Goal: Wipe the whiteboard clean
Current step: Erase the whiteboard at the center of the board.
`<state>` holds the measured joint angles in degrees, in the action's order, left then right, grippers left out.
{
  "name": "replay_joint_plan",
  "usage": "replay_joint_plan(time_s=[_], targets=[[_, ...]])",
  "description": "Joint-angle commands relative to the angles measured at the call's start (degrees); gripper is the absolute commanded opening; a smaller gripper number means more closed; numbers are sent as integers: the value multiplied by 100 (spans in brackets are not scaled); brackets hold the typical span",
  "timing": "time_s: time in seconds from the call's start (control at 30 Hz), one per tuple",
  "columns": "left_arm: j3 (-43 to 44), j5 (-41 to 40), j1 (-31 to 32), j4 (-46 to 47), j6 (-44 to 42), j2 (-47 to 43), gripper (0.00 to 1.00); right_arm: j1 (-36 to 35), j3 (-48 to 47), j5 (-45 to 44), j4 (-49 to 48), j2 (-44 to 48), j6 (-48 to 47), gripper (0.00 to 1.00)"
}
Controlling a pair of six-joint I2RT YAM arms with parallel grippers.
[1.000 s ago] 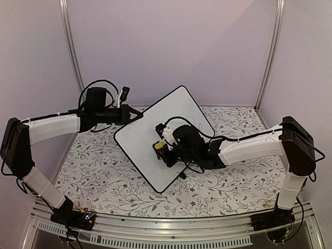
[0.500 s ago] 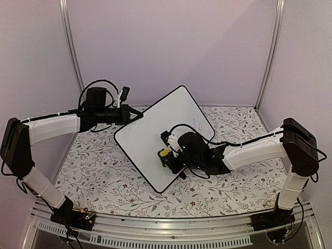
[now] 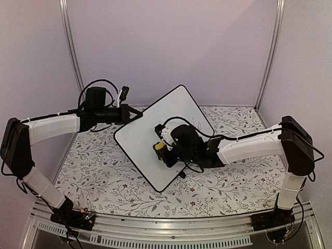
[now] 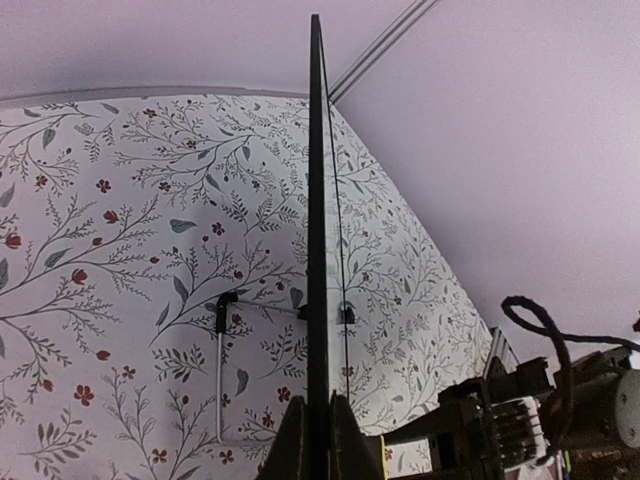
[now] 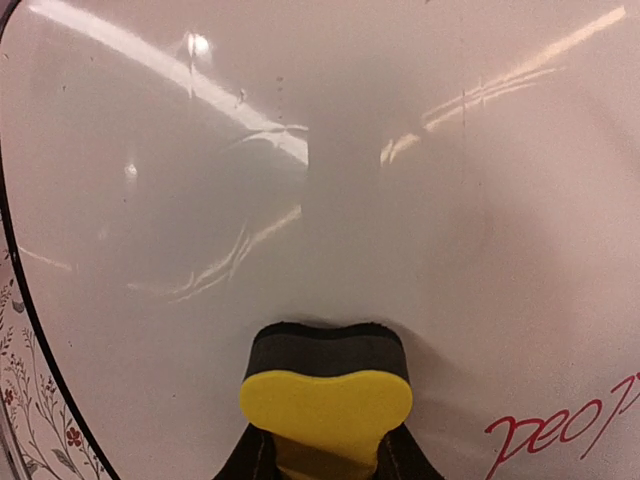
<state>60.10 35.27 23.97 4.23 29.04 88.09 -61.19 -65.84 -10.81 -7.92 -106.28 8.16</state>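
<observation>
The whiteboard [image 3: 139,139] stands tilted on the floral table, turned like a diamond. My left gripper [image 3: 136,116] is shut on its upper left edge; in the left wrist view the board [image 4: 318,200] runs edge-on between the fingertips [image 4: 318,432]. My right gripper [image 3: 162,149] is shut on a yellow and black eraser [image 3: 158,147]. The eraser's black felt [image 5: 325,345] presses flat against the board face [image 5: 300,150]. Red handwriting [image 5: 560,428] remains at the lower right of the right wrist view. Faint dark marks [image 3: 195,122] show near the board's upper right.
A floral cloth [image 3: 104,171] covers the table. The board's wire stand [image 4: 222,370] and a small black foot [image 4: 345,315] rest on it behind the board. Lilac walls and aluminium posts [image 3: 71,52] enclose the back and sides.
My right gripper slid the eraser down and right over the board half a second ago, then came back up and left to where it began. The left arm and board have held still.
</observation>
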Motion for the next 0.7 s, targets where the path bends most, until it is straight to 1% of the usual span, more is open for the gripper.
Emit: replay_joint_plan(time_s=[0.0, 0.13, 0.23, 0.37, 0.67], targets=[[46, 286, 109, 227, -138, -93, 0, 93, -591, -197, -73, -273, -295, 0], [55, 305, 103, 227, -141, -99, 0, 107, -854, -210, -4, -377, -414, 0], [55, 305, 95, 227, -139, -108, 0, 105, -795, -192, 9, -410, -406, 0], [55, 311, 96, 227, -135, -109, 0, 107, -455, -136, -2, -349, -272, 0], [46, 309, 93, 234, -119, -108, 0, 97, 436, 15, -45, 90, 22, 0]])
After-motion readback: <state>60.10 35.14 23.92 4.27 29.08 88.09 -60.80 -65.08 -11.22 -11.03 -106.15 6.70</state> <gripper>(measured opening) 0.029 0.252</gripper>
